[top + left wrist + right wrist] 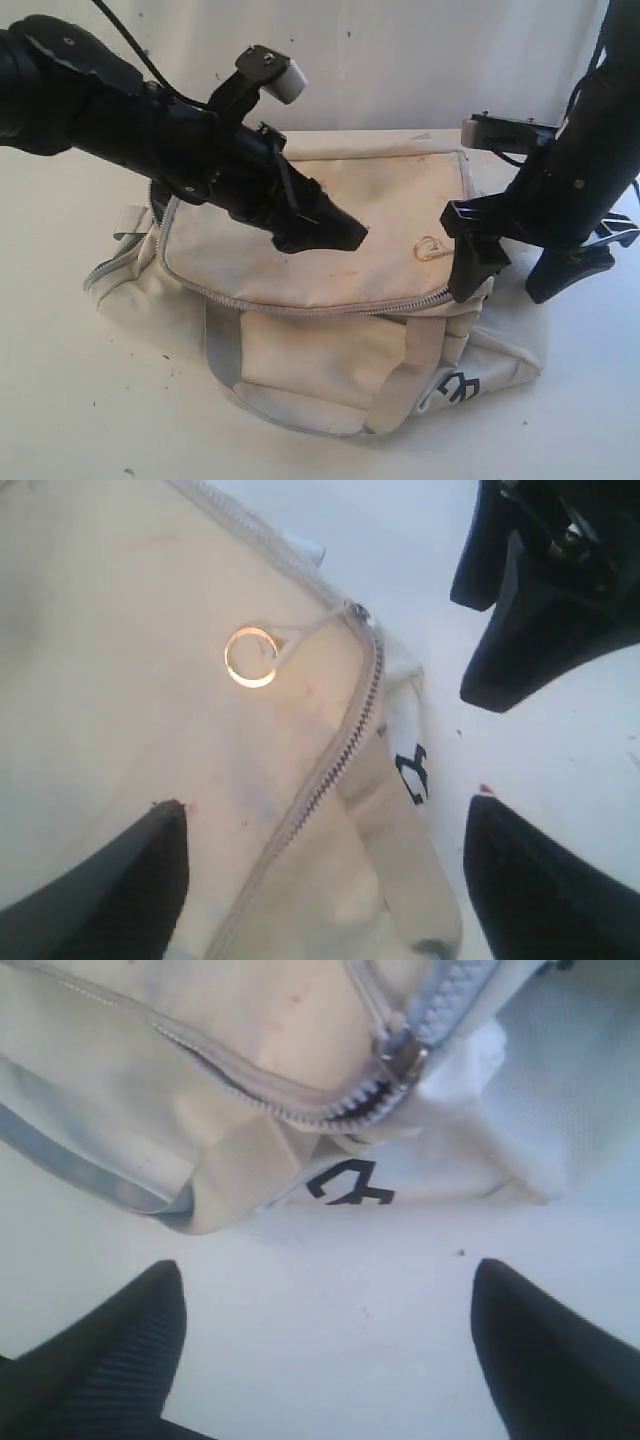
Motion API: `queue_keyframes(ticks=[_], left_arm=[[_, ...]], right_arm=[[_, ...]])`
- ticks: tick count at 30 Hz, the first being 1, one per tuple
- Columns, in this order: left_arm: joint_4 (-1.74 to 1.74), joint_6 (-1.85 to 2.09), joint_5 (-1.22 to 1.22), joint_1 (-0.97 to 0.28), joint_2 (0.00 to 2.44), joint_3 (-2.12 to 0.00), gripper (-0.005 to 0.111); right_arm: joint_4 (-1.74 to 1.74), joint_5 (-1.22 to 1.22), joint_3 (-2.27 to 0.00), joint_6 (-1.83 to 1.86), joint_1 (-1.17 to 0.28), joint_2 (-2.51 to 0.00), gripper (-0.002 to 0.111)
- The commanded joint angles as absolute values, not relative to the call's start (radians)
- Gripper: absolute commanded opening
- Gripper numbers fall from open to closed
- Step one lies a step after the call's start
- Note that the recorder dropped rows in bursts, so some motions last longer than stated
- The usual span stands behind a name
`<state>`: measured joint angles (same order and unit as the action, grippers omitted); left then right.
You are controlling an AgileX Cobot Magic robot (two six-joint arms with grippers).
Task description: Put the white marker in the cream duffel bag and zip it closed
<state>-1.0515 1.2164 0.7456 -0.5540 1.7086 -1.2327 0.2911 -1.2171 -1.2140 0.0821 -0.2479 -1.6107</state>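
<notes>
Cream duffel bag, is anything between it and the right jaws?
Nothing visible does. The cream duffel bag lies uncovered, its zipper slider exposed; the right jaws stand open over the table beside it.

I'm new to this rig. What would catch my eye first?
The stained cream duffel bag fills the middle of the table, its grey zipper looking open along the front. Both black grippers hang open and empty: the left gripper over the bag's top, the right gripper at its end beside the zipper slider. A gold ring glints on top.
</notes>
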Motion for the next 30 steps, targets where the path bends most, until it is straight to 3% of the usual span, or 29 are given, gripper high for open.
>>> queue_keyframes(ticks=[1, 5, 16, 21, 24, 30], left_arm=[[-1.190, 1.362, 0.585, -0.612, 1.727, -1.236, 0.086], [-1.372, 1.582, 0.567, -0.652, 1.773, -1.236, 0.086], [-1.742, 1.726, 0.537, -0.652, 1.920, -1.250, 0.086], [-1.634, 1.577, 0.546, -0.652, 1.991, -1.366, 0.086], [-1.339, 1.306, 0.576, -0.652, 2.046, -1.467, 0.086], [-1.084, 1.185, 0.681, -0.652, 2.100, -1.565, 0.086]], right_arm=[[0.263, -1.217, -1.222, 0.056, -0.210, -1.601, 0.073], [0.279, -1.088, -1.222, 0.046, -0.131, -1.601, 0.073], [0.306, -0.894, -1.218, 0.040, -0.126, -1.601, 0.073], [0.308, -0.893, -1.218, 0.040, -0.126, -1.601, 0.073], [0.309, -0.891, -1.218, 0.038, -0.126, -1.601, 0.073], [0.324, -0.883, -1.218, -0.013, -0.109, -1.601, 0.073]])
